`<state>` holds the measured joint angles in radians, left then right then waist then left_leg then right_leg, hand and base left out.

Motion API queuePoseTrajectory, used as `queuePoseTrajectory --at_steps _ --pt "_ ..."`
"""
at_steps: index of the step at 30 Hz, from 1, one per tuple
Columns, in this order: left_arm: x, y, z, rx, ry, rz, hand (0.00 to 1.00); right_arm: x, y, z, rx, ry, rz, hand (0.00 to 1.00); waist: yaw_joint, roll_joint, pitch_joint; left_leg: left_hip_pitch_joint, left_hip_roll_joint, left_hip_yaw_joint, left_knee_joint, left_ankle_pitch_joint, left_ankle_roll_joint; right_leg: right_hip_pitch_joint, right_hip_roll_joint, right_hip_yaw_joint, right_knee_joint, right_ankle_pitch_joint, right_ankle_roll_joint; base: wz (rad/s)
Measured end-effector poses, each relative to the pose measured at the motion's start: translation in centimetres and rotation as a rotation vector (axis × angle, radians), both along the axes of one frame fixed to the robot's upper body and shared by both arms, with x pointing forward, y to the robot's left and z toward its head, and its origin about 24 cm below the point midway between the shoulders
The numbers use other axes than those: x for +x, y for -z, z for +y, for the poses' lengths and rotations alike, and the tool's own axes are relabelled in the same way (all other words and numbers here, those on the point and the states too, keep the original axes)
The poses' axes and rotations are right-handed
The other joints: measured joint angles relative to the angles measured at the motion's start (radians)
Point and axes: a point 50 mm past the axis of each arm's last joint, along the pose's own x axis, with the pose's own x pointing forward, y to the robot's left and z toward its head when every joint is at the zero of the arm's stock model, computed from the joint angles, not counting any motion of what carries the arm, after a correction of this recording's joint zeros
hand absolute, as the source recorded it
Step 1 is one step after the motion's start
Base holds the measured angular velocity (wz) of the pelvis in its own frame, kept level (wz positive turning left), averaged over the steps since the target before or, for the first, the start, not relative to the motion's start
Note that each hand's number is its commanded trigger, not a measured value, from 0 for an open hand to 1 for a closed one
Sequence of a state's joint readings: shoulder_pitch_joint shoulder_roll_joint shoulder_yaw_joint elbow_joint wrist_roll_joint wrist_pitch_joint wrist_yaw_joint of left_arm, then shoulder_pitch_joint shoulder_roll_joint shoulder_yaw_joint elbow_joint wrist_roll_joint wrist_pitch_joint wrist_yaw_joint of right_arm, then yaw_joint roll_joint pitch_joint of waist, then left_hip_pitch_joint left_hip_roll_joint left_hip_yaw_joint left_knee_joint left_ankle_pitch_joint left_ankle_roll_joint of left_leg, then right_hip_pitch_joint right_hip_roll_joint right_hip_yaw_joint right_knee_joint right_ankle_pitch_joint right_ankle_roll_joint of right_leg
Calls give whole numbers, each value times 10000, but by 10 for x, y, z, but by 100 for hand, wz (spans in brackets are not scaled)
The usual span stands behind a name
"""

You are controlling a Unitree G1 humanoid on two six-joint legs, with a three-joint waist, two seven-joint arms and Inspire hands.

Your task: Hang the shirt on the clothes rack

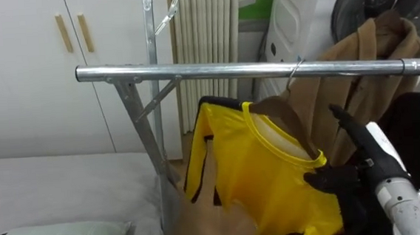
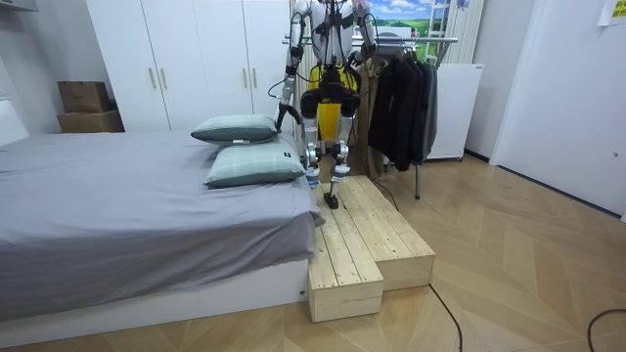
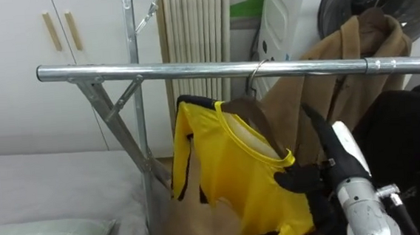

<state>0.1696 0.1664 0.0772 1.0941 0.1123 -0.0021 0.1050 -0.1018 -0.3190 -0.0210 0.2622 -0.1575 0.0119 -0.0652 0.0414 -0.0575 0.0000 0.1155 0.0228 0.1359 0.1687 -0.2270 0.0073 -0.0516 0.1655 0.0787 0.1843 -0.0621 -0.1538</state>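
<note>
"Yellow shirt (image 1: pixel 266 180): was it on the rail (image 1: pixel 214 69) yet?"

"Its hanger's hook (image 1: pixel 294 71) sat over the rail, just beside a tan coat (image 1: pixel 372 54), so I'd call it as good as hung. The shirt dangled below the rail, near the rack's end."

"Then why was the right hand (image 1: pixel 340 176) so near it?"

"It had just let go, I'd guess. The dark fingers (image 1: pixel 341 123) were open beside the shirt's shoulder by the collar, with one pointing straight up and nothing in them. The shirt was hanging from the rail by its hanger."

"And the left hand (image 2: pixel 283 115)?"

"Down at the robot's side, toward the bed (image 2: pixel 117 205). I couldn't read it from where I stood. The robot was up on the wooden step (image 2: pixel 362 244), facing the rack, and I suppose the step gave it the reach."

"What came next, you think?"

"It needed to draw the open hand away gently. A tug could have dragged the hook off."
</note>
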Motion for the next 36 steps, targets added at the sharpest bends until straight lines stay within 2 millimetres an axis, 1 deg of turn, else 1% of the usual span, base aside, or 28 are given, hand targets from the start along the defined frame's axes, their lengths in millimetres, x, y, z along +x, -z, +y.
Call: queuePoseTrajectory --at_steps 2,3,5,10,11,13,15,18,19,20,21,23,24,25,27,28,29,30,31,32,33,35,36 --pt "-8 0 1 10 -52 176 0 -6 8 -7 6 360 264 0 -190 -5 -3 6 -6 -1 3 0 0 -7 8 42 11 -6 8 -5" --pt "-10 1 1 13 -66 210 0 -7 11 -10 10 471 399 0 -239 -16 -12 12 -10 -2 6 0 0 -5 13 56 12 -6 8 -4" --pt "-9 0 2 24 -75 205 0 -17 25 -21 20 1018 972 0 -343 -33 -27 26 -19 1 6 0 -1 -2 16 57 13 -10 2 0" --pt "-10 -1 6 19 -413 115 0 -41 42 -39 792 1984 1529 0 -434 -14 -25 134 -21 9 -9 -1 -1 89 28 78 14 -99 20 0" --pt "-12 -1 7 35 -473 138 0 -46 44 -43 862 2186 1611 0 -470 1 -26 170 -19 9 -8 -2 -3 130 47 138 15 -172 89 0" --pt "-14 -1 7 39 -490 182 0 -53 47 -48 900 2493 1691 0 -529 21 -40 197 -21 21 2 -5 -4 187 85 272 25 -190 92 -7" --pt "-18 -1 8 65 -582 223 0 -56 49 -50 891 2581 1747 0 -632 23 -37 172 -21 42 30 -5 -5 166 103 321 29 -186 86 -9" --pt "-17 -2 9 108 -647 187 0 -73 66 -55 1205 3047 2424 0 -680 5 -36 176 -28 9 28 -4 -5 161 118 329 36 -190 70 0" --pt "-18 -2 9 111 -656 188 0 -81 74 -56 1515 3274 2777 0 -689 5 -36 179 -28 5 31 -4 -4 163 118 328 41 -196 62 0" --pt "-18 -2 9 117 -646 188 0 -91 82 -56 1824 3441 3122 0 -694 5 -31 173 -27 14 31 -4 -4 160 118 329 38 -199 58 0" --pt "-18 -2 9 123 -634 194 0 -95 86 -55 2013 3508 3272 0 -717 6 -30 169 -24 23 28 -3 -4 154 119 328 37 -202 53 0" --pt "-17 -2 9 105 -649 171 0 -107 102 -49 2717 3679 3886 0 -863 20 -29 161 -12 58 29 -3 -5 165 125 318 13 -208 44 0" --pt "-16 -2 9 92 -614 145 0 -110 107 -47 2929 3733 4080 0 -887 22 -31 166 -9 90 29 -4 -6 167 126 320 14 -210 39 0" --pt "-14 -1 7 68 -549 70 0 -116 115 -44 3341 3842 4395 0 -902 43 -20 180 1 243 26 -3 -6 163 133 351 15 -210 38 -8" --pt "-11 -2 7 69 -525 -13 0 -126 126 -37 3790 3906 4876 0 -907 82 -22 202 3 298 24 -3 -6 169 158 444 14 -206 31 -15" --pt "-12 -2 7 75 -502 -55 0 -137 137 -34 4024 3970 5364 0 -904 126 -13 319 6 267 5 -3 -6 279 177 505 9 -160 -47 -14" --pt "-13 -1 6 65 -475 -61 0 -151 147 -32 4261 4161 6013 0 -887 200 -24 434 13 259 -7 -4 -6 386 186 521 5 -161 -111 -11" --pt "-13 -1 6 63 -468 -69 0 -158 152 -31 4351 4252 6351 0 -888 214 -24 487 12 256 -11 -5 -6 418 185 535 8 -185 -109 -6" --pt "-14 -1 6 55 -472 -54 0 -173 161 -28 4576 4491 6965 0 -870 214 -18 529 7 258 -12 -6 -6 417 185 575 12 -241 -74 -7" --pt "-16 0 6 28 -492 13 0 -186 169 -25 4895 4788 7478 0 -864 280 -45 525 6 261 -25 -7 -7 454 185 599 7 -260 -49 -7" --pt "-16 0 5 10 -495 39 0 -192 173 -24 5011 4914 7731 0 -877 315 -37 525 -1 250 -26 -7 -6 459 185 600 1 -255 -58 -4" --pt "-17 1 2 -62 -499 64 0 -214 183 -16 5353 5210 8582 0 -880 378 -8 520 -5 225 -39 -9 -7 443 181 601 7 -247 -73 -4" --pt "-17 1 2 -75 -499 58 0 -218 184 -13 5442 5222 8720 0 -880 392 -3 516 -6 222 -42 -9 -7 432 182 601 8 -247 -73 -6"
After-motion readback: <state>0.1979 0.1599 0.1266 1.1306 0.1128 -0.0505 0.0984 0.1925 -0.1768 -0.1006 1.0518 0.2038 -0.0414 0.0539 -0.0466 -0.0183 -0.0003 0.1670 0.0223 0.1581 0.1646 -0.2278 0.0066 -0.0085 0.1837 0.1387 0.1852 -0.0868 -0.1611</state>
